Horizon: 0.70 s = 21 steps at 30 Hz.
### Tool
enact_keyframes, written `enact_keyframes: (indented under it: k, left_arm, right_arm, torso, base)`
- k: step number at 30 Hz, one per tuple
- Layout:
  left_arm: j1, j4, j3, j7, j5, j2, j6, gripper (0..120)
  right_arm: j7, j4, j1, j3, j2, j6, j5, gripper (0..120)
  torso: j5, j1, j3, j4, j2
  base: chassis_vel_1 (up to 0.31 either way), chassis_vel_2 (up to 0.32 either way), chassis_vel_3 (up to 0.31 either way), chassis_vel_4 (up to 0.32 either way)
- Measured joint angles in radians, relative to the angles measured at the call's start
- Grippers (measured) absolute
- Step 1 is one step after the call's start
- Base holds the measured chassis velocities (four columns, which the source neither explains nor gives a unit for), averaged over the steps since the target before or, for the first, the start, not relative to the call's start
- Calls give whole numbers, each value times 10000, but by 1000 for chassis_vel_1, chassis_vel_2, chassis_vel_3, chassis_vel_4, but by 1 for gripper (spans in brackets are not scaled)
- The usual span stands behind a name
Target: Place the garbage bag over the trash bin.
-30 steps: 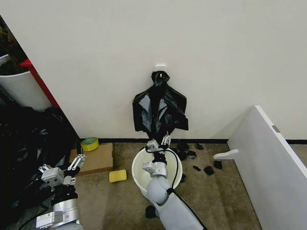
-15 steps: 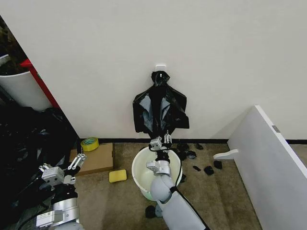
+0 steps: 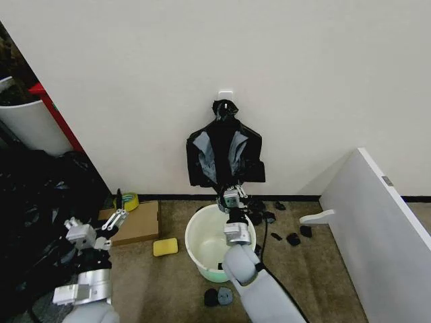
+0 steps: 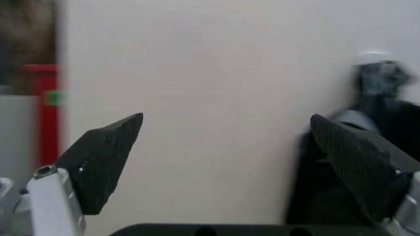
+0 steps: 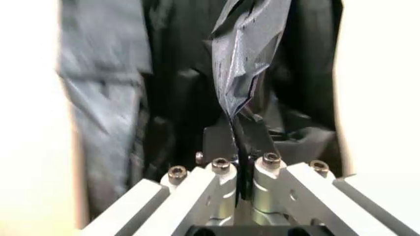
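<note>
Right pincer (image 3: 233,196) is pressed together on the lower edge of the thin glossy black plastic garbage bag (image 3: 224,156), which hangs against the wall above the round cream-white plastic trash bin (image 3: 200,250). Left pincer (image 3: 118,215) waits spread beside it, over the floor.

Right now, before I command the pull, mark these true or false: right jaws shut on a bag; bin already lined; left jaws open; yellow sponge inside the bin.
1. The right gripper is shut on a fold of the garbage bag. True.
2. The trash bin is already lined. False: its inside is bare.
3. The left gripper is open. True.
4. The yellow sponge lies in the bin. False: it is on the floor beside it.
</note>
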Motion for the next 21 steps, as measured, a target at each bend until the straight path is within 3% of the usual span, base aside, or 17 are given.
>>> enact_keyframes:
  k: [3,6,8,13,21]
  left_arm:
    - [-962,826,246,1111,-387,1045,-247,100]
    - [-1993,1556,777,1871,-851,1833,-173,100]
    - [-1993,1556,777,1871,-851,1833,-173,100]
    - [-3883,3107,2035,2875,-1504,2425,536,100]
    - [-5754,4278,3574,3117,-2560,2260,1748,100]
  right_arm:
    - [-501,397,-74,-202,-72,415,1372,0]
    - [-1044,435,-76,-224,-59,910,1716,0]
    - [-1044,435,-76,-224,-59,910,1716,0]
    - [-1951,299,3,-330,62,1621,1837,0]
    - [-2410,113,66,-301,203,1963,1848,0]
  torso:
    - [-2,0,0,-4,0]
    - [-1,0,1,-3,-1]
    - [-1,0,1,-3,-1]
    - [-1,0,1,0,-1]
    - [-1,1,1,-1,-1]
  base:
    - [0,0,0,0]
    - [0,0,0,0]
    - [0,0,0,0]
    - [0,0,0,0]
    - [0,0,0,0]
